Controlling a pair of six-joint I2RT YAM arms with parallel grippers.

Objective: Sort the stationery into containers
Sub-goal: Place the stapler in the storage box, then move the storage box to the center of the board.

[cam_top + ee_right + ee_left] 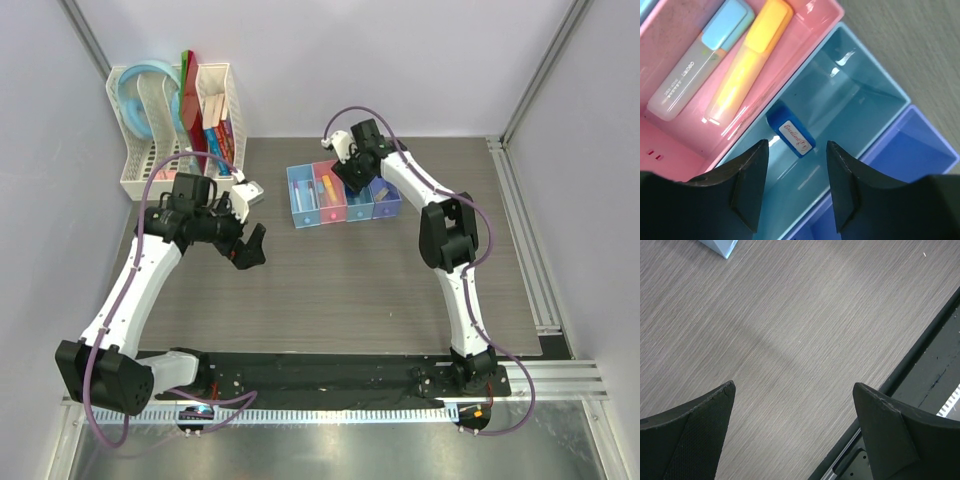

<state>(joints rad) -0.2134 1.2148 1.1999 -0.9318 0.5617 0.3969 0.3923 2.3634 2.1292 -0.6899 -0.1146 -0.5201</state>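
Right gripper (796, 160) over bin row (330, 224), fingers apart, gripping nothing; dark-blue eraser (791, 135) lies loose in light-blue bin (860, 100) of row.
Grey highlighter (695, 70) and orange-yellow highlighter (747, 65) lie in pink bin (820, 20).
Left gripper (794, 387) wide open, empty, well left of row.
We judge sorting nearly done.

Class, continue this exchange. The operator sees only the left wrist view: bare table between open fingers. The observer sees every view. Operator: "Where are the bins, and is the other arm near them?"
Observer: The four joined bins sit far mid-table; the right gripper hangs over them.
Operator: Anything sorted?
Observer: The pink bin holds a grey highlighter and an orange-yellow highlighter, side by side.
Operator: Is the right gripper holding something?
Observer: No. Its jaws stand open above a dark-blue block lying in the light-blue bin beside the pink one.
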